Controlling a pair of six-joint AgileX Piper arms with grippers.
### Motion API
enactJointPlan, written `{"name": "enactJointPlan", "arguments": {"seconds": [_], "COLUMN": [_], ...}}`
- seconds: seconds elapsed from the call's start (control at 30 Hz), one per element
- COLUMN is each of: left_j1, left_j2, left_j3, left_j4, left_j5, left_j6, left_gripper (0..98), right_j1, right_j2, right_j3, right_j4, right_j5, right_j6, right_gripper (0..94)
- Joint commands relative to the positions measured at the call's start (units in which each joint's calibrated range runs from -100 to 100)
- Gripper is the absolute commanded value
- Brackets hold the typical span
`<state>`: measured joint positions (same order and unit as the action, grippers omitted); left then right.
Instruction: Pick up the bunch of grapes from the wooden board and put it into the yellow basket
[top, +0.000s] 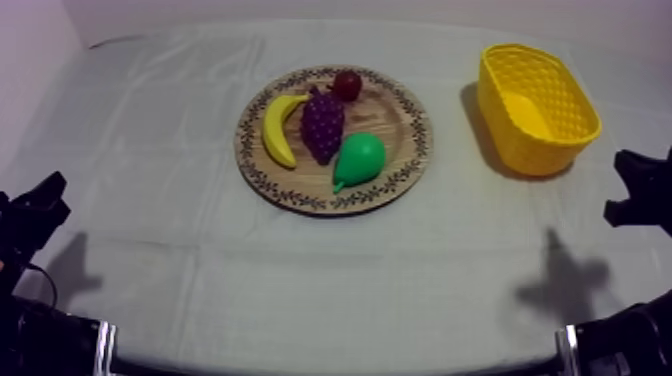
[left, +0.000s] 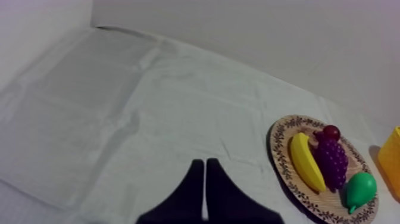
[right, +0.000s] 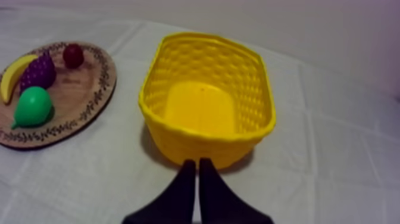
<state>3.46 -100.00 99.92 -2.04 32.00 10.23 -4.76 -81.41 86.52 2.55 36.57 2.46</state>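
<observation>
Grapes (top: 322, 124) on the board (top: 415, 130), not yet gripped.
They lie between banana (top: 278, 128) and pear (top: 358, 158). My right end effector (right: 197, 161) and left end effector (left: 204, 161) are closed, empty; I'd open the right, move left over the grapes, drop down, then carry to the basket (top: 590, 125).

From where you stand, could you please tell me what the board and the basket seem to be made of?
The board looks like wood: matte brown surface, with a dark patterned rim. The basket is probably moulded plastic: uniform bright yellow, openwork woven-look walls.
</observation>
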Motion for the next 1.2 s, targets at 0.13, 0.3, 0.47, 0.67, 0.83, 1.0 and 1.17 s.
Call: {"name": "enactJointPlan", "arguments": {"seconds": [0.13,0.3,0.47,0.67,0.83,1.0,1.17], "left_j1": [-0.02,-0.02,-0.02,-0.02,-0.02,-0.02,-0.02], "left_j2": [0.0,0.0,0.0,0.0,0.0,0.0,0.0], "left_j3": [-0.03,-0.03,-0.03,-0.03,-0.03,-0.03,-0.03], "left_j4": [0.01,0.01,0.01,0.01,0.01,0.01,0.01], "left_j5": [0.01,0.01,0.01,0.01,0.01,0.01,0.01], "left_j6": [-0.01,0.0,0.01,0.01,0.0,0.0,0.01], "left_gripper": [0.1,0.1,0.1,0.1,0.1,0.1,0.1], "right_j1": [-0.84,-1.63,-3.1,-6.97,-8.57,-9.28,-9.89], "right_j2": [5.98,10.22,14.0,19.25,25.05,30.69,36.72], "right_j3": [-7.54,-12.84,-17.36,-20.99,-24.4,-28.12,-32.47], "right_j4": [-0.94,-2.45,-3.53,-3.17,-6.05,-10.01,-11.61], "right_j5": [0.06,-0.93,-2.87,-5.44,-7.01,-7.71,-7.61], "right_j6": [0.84,2.37,3.87,3.83,5.8,8.78,9.83], "right_gripper": [0.7,0.7,0.7,0.7,0.7,0.7,0.7]}}
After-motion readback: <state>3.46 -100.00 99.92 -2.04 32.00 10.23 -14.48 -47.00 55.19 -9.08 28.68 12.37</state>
